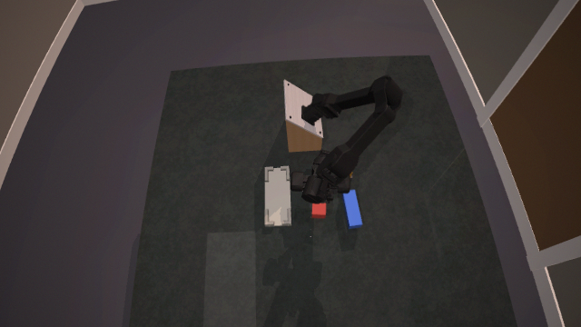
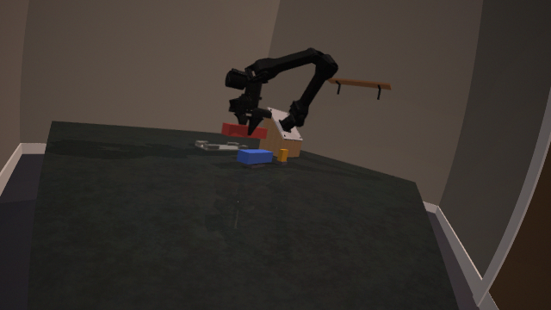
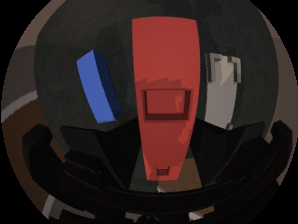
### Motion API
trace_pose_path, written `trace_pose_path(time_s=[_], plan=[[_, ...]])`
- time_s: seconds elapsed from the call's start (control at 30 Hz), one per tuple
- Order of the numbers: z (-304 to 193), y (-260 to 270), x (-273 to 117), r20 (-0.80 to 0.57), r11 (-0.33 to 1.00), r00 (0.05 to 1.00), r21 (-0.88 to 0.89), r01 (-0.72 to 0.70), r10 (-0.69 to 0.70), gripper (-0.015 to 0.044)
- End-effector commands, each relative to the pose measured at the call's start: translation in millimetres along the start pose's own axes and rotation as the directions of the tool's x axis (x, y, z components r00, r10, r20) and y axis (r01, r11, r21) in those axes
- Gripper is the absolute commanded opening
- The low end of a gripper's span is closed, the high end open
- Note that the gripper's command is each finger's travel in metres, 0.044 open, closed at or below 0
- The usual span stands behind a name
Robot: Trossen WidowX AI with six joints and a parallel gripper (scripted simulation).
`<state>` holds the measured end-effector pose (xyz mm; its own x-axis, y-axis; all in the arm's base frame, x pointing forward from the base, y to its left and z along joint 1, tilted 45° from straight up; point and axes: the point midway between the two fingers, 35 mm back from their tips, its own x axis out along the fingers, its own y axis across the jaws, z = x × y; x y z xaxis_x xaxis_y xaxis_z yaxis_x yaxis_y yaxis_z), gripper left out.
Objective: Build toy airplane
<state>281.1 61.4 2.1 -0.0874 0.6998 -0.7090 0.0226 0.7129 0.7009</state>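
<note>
My gripper [image 1: 316, 196] [image 2: 250, 125] [image 3: 164, 117] is shut on the red fuselage [image 1: 319, 210] [image 2: 232, 128] [image 3: 165, 76] and holds it level, a little above the table. The fuselage shows a square socket on top and a smaller one near its narrow end. The grey jig cradle [image 1: 277, 196] [image 2: 215, 146] [image 3: 220, 92] lies empty just to the left of the fuselage. The blue wing [image 1: 352, 209] [image 2: 255, 156] [image 3: 96, 86] lies flat on the table on the other side. The small yellow tail fin [image 2: 282, 155] stands beside the wing; the arm mostly hides it in the overhead view.
The arm's base sits on a wooden wedge with a white top plate [image 1: 300, 109] [image 2: 280, 138] behind the parts. A wooden shelf [image 2: 359, 83] hangs on the back wall. The dark mat [image 1: 227, 272] stops short of the walls.
</note>
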Motion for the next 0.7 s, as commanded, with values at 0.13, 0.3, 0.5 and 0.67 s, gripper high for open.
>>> trace_pose_path(time_s=[0.13, 0.3, 0.5, 0.67], plan=[[0, 2, -30, 0.016, 1.0, 1.0, -0.012, 0.006, -0.006, 0.0], [-3, 3, -46, 0.015, 1.0, 1.0, -0.012, 0.003, -0.002, 0.0], [-5, 3, -50, 0.014, 1.0, 1.0, -0.012, 0.001, -0.001, 0.0], [-4, -5, -48, 0.017, 1.0, 1.0, -0.007, 0.001, -0.001, 0.0]])
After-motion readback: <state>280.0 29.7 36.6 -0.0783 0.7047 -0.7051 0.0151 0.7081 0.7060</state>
